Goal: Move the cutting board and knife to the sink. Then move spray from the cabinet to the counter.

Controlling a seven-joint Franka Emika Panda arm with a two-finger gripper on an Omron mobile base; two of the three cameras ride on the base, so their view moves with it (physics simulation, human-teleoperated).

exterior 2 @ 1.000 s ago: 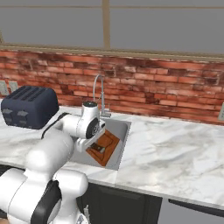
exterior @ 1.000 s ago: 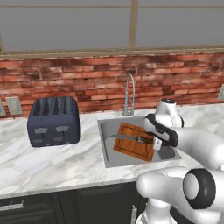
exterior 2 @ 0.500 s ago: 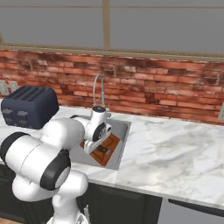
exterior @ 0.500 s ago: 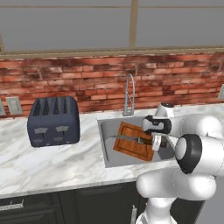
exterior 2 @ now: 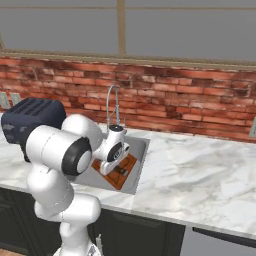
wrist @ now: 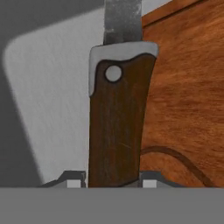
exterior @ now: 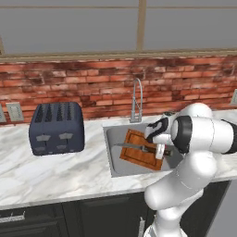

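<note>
The knife (wrist: 117, 118) sits clamped between the two fingertips (wrist: 75, 179) of the gripper (wrist: 113, 180), its dark brown wooden handle running up from them to a grey bolster with one rivet, the steel blade continuing beyond. In the left base view the knife (exterior: 139, 147) lies across the cutting board (exterior: 141, 150), blade pointing toward the toaster side, handle at the gripper (exterior: 159, 151). The jaws are closed on the handle, grasping it.

The cutting board rests inside the sink (exterior: 112, 149), tilted, with its far corner near the faucet (exterior: 135, 99) and its groove visible along the edge. In the right base view the board (exterior 2: 129, 167) shows reddish-brown beneath the hand (exterior 2: 113, 160).

The sink is set into the counter (exterior: 51, 171) of white veined marble. Left of the sink stands a dark blue toaster (exterior: 56, 127), well apart from it. Behind the sink rises a red brick wall (exterior: 102, 81).
</note>
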